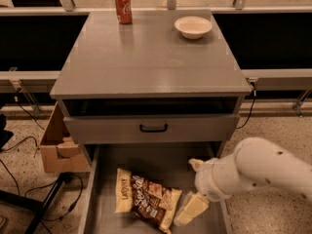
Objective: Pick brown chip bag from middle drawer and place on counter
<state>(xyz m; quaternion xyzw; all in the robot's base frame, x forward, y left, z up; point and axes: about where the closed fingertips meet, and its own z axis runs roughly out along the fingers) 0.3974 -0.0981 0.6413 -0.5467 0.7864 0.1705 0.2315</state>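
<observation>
The brown chip bag (145,202) lies flat in the open middle drawer (146,162), left of centre, with its cream-yellow ends showing. My gripper (194,187) on the white arm hangs over the right side of the drawer, just right of the bag. It is open and empty. Its lower finger (191,209) reaches down close to the bag's right end; I cannot tell if it touches. The counter (146,57) is the grey cabinet top above.
A red soda can (123,7) and a white bowl (193,27) stand at the back of the counter. A closed drawer front with a black handle (153,127) sits above the open drawer. A cardboard box (58,150) is on the floor at left.
</observation>
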